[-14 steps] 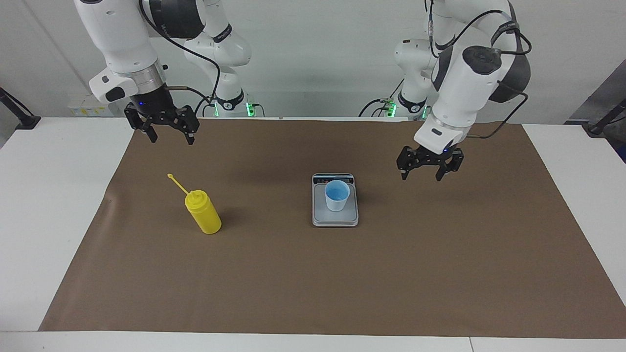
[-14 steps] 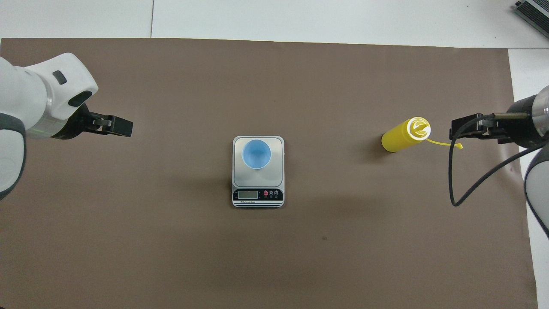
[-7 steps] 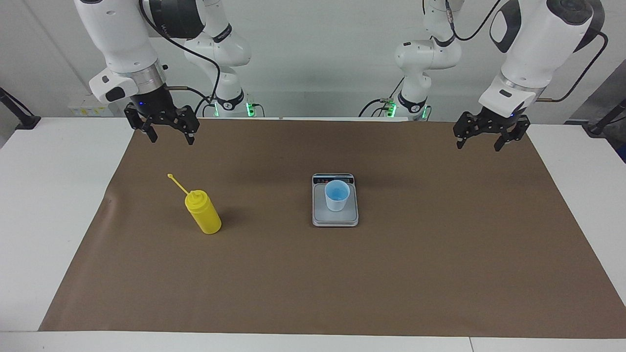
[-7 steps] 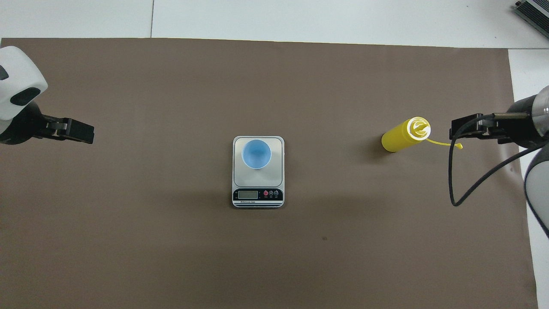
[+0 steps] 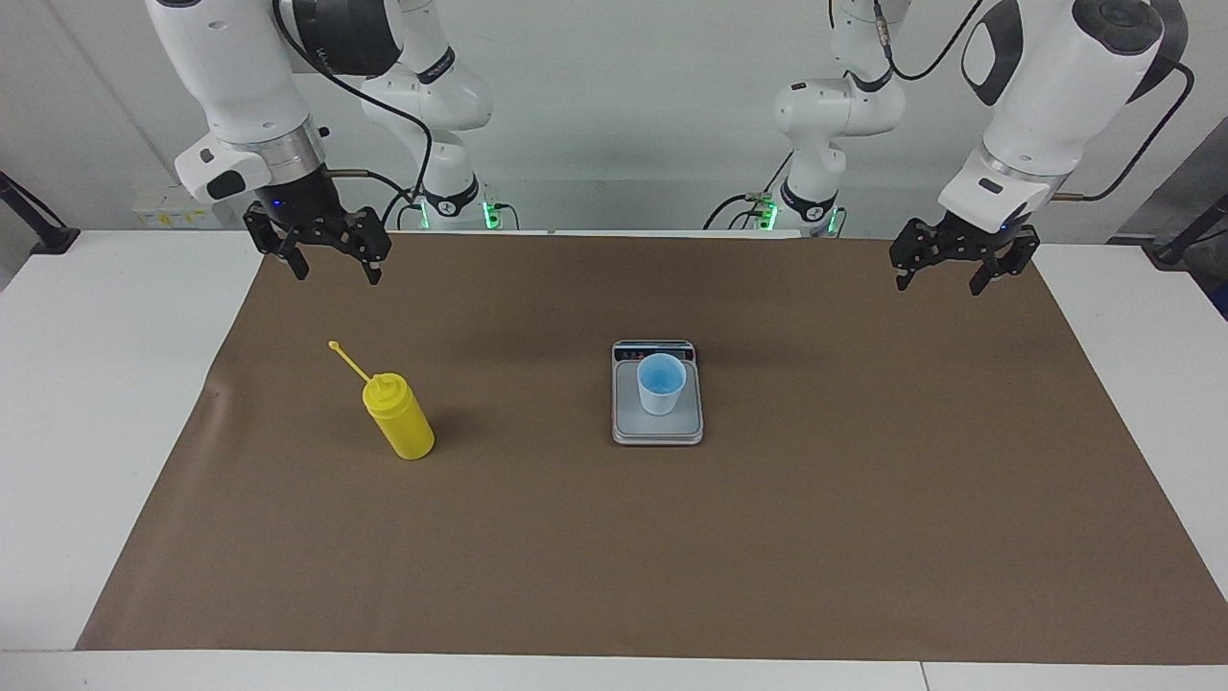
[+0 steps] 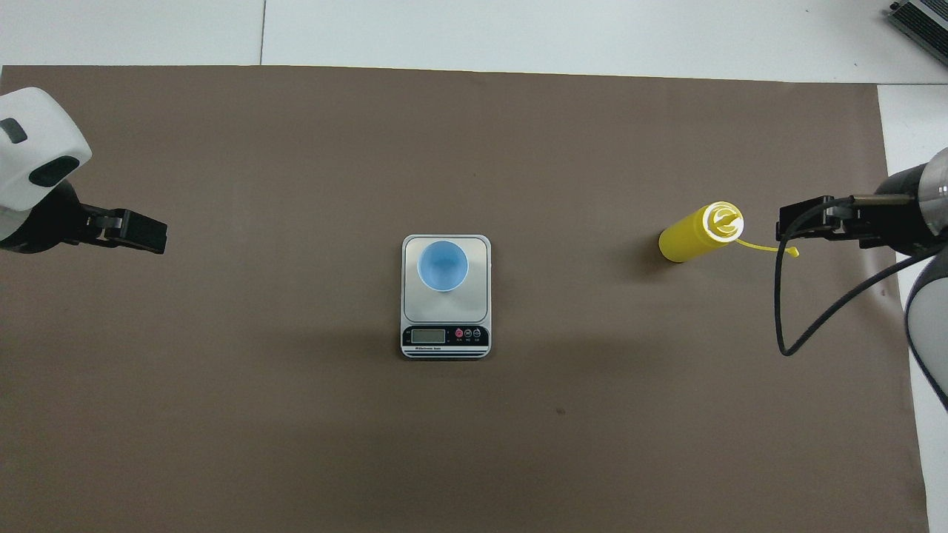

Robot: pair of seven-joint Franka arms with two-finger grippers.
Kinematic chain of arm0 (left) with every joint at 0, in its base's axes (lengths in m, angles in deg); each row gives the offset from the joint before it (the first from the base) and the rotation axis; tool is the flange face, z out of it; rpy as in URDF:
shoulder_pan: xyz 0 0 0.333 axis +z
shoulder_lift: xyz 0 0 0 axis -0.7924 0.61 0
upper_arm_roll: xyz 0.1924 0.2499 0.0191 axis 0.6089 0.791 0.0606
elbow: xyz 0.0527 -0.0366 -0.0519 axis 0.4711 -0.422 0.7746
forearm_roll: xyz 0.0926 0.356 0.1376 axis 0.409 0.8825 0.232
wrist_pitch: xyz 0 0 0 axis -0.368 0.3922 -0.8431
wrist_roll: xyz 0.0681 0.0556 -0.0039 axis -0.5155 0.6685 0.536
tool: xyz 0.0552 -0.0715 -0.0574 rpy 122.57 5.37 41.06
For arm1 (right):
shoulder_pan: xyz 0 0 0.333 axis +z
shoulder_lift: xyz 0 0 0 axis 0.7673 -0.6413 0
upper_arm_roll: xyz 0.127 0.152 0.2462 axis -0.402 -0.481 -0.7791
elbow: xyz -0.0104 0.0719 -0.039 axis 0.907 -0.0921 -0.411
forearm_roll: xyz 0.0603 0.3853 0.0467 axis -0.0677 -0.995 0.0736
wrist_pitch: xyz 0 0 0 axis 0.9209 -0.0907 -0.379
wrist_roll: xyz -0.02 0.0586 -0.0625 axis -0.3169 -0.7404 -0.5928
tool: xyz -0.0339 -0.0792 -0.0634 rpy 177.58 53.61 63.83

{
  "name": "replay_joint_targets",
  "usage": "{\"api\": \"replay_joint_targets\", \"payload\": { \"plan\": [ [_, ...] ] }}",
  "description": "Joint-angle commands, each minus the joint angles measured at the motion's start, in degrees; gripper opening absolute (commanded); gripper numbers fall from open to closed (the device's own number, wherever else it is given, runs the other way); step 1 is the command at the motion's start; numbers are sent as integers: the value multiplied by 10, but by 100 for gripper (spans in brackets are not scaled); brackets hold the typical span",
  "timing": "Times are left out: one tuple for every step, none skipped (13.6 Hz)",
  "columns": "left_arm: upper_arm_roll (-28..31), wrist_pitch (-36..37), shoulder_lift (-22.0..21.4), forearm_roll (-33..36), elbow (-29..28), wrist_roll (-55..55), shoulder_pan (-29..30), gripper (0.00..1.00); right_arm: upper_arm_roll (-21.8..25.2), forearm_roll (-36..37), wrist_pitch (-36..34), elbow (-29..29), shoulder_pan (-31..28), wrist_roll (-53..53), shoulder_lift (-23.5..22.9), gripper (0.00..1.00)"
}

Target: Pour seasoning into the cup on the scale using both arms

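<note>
Facing view shows you the left end effector (image 5: 949, 283) raised over the brown mat (image 5: 614, 537) at the left arm's end of the tabletop (image 5: 86, 384), its fingers spread wide with nothing between them. The right end effector (image 5: 331, 272) hangs the same way over the mat's side at the right arm's end, jaws fully apart and empty.

You will find the yellow squeeze bottle (image 5: 399, 418) standing upright on the mat toward the right arm's end, its thin cap strap (image 5: 347, 360) sticking out from the nozzle toward the robots. It is well apart from both end effectors and touched by neither.

The silver-grey kitchen scale (image 5: 657, 429) lies near the middle of the mat, its dark display strip (image 6: 445, 336) along the edge nearer the robots. The pale blue cup (image 5: 661, 383) stands upright on the weighing plate, nearer the plate's other end than the display edge.

In the overhead view you can see the bottle (image 6: 700, 233) level with the cup (image 6: 443, 266) across the mat, well apart from the scale (image 6: 446, 318)
</note>
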Motion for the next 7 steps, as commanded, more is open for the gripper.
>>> {"api": "replay_joint_targets", "payload": {
  "plan": [
    [-4,20,2,-40,23,0,37,100,-3,-11,-9,5,-4,2,-2,100],
    [-5,35,4,-40,34,-4,44,100,-3,-10,-9,5,-4,2,-2,100],
    [-6,39,3,-39,35,-6,44,100,-3,-11,-9,5,-4,2,-2,100],
    [-6,42,3,-39,36,-7,44,100,-3,-11,-9,5,-4,2,-2,100],
    [-8,39,-2,-40,32,-7,44,100,-3,-10,-9,5,-4,2,-2,100],
    [-7,35,-10,-40,8,-9,41,100,-3,-11,-9,5,-4,2,-2,100],
    [-7,29,-25,-40,-13,-9,38,100,-3,-11,-9,5,-4,2,-2,100]
  ]
}}
